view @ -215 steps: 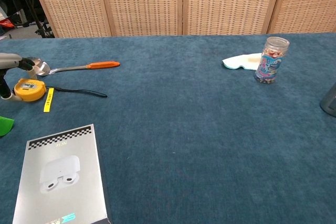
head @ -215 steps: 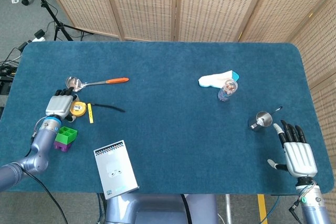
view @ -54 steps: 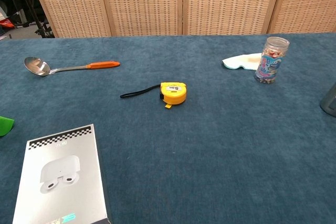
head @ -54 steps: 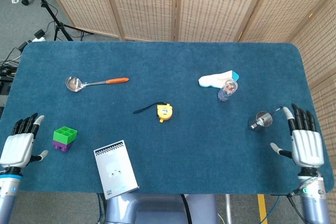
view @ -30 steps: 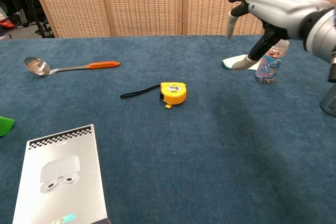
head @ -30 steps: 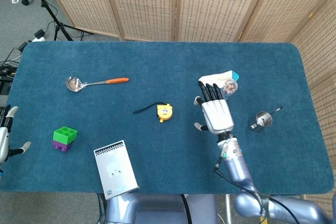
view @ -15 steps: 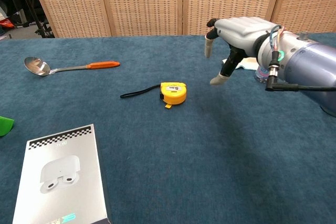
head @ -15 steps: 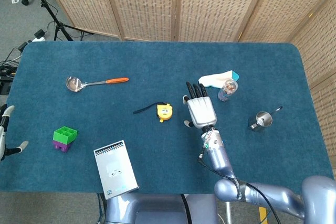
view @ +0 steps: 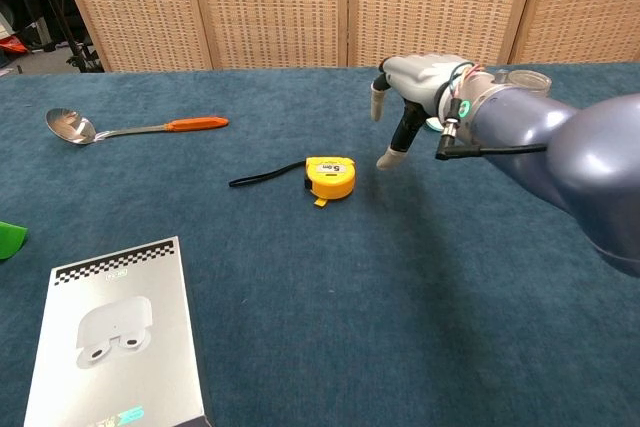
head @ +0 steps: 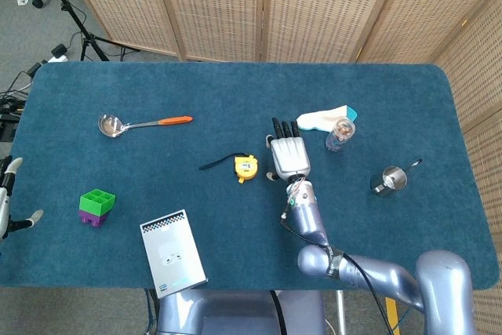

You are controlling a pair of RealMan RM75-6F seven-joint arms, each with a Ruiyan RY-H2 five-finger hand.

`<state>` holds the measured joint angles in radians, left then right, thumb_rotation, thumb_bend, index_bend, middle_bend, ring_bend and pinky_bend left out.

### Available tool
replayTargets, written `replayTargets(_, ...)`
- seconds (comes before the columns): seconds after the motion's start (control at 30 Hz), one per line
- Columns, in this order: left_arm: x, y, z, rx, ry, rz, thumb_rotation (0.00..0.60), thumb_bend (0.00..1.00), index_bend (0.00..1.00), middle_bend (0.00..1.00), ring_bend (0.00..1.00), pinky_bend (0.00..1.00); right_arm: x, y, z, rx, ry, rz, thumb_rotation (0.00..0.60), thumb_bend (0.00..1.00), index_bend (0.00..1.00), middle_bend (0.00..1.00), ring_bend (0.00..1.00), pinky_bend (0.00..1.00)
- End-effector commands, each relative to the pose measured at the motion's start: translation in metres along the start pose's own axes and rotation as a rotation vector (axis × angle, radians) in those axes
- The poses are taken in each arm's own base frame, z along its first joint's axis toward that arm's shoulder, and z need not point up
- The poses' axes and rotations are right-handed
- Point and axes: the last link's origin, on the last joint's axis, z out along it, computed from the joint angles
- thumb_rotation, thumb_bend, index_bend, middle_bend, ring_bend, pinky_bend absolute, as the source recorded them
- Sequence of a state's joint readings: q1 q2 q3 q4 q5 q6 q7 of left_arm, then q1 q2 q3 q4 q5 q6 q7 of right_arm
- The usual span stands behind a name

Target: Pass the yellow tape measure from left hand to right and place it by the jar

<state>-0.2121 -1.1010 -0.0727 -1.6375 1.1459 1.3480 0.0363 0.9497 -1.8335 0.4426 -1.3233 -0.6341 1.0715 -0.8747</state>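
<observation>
At the far left edge of the head view the left hand (head: 6, 205) is only partly in frame, over the table's left side, with fingers apart and nothing in them. On the blue table (head: 235, 84) lie a green and purple block (head: 96, 207) near the left, a ladle with an orange handle (head: 141, 123) farther back, and a white earbuds box (head: 172, 251) at the near edge. The yellow tape measure (view: 330, 176) sits on the cloth near the middle, its black strap (view: 265, 179) trailing left. Just right of it the right hand (view: 420, 82) hovers palm down (arm stretched in from the right), fingers spread wide, holding nothing and not touching the tape. Farther right stand the jar (head: 340, 132), partly in front of a white cloth (head: 323, 118), and a small metal cup (head: 391, 180)
</observation>
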Motion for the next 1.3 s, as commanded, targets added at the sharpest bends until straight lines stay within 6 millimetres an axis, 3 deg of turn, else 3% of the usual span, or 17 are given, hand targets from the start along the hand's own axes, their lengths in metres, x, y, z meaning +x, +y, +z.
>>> replayTargets(0.03,-0.002,-0.001,0.002,0.002,-0.009,-0.003,0.600,0.20,0.05,0.00,0.00,0.00,-0.004,-0.009,0.006,-0.007,-0.014,-0.005,0.600,0.10,0.34,0.00,0.00,0.00)
replayTargets(0.4,-0.003,-0.002,0.004,0.007,-0.019,-0.007,0.600,0.20,0.05,0.00,0.00,0.00,-0.006,-0.022,0.012,-0.075,-0.060,-0.042,0.600,0.10,0.30,0.00,0.00,0.00)
replayTargets(1.3,0.004,-0.005,0.004,0.011,-0.001,-0.034,0.600,0.20,0.05,0.00,0.00,0.00,-0.010,-0.059,0.006,-0.078,-0.125,-0.064,0.600,0.10,0.27,0.00,0.00,0.00)
